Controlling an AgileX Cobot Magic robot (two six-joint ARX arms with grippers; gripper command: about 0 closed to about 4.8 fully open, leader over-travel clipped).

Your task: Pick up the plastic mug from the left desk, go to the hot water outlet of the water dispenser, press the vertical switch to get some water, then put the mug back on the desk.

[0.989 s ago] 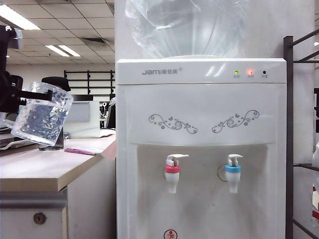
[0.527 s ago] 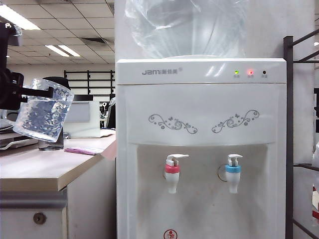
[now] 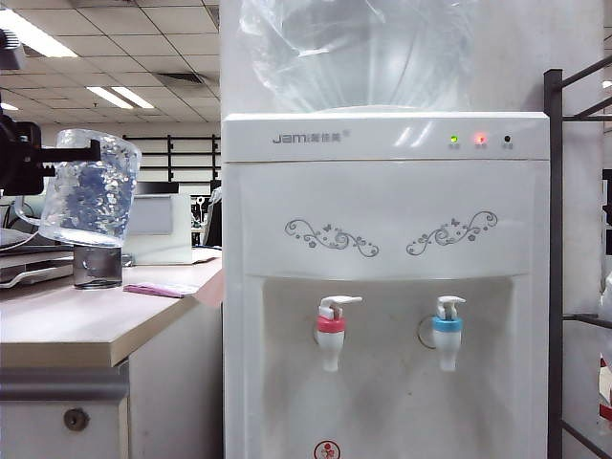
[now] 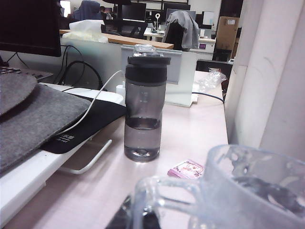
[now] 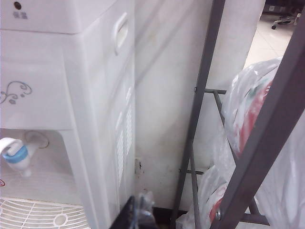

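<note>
The clear plastic mug [image 3: 91,191] hangs upright above the left desk [image 3: 67,330], left of the water dispenser [image 3: 382,220]. My left gripper [image 3: 76,151] is shut on the mug's handle [image 4: 159,191] near the rim; its dark fingers [image 4: 138,217] show behind the handle, with the mug body [image 4: 257,191] close by. The hot water outlet [image 3: 331,337] with its red collar and the vertical switch [image 3: 340,304] sit in the dispenser's recess, well right of and below the mug. My right gripper [image 5: 139,212] is shut and empty, low beside the dispenser's right side.
A smoky-grey bottle [image 4: 144,109] stands on the desk behind the mug, beside a pink packet [image 4: 186,168]. A laptop stand with grey felt [image 4: 33,109] lies further left. The blue-collared tap [image 3: 447,330] is right of the red one. A dark metal rack [image 3: 557,268] flanks the dispenser.
The mug has risen a little in my left gripper and turned from tilted to upright. The right arm has not moved.
</note>
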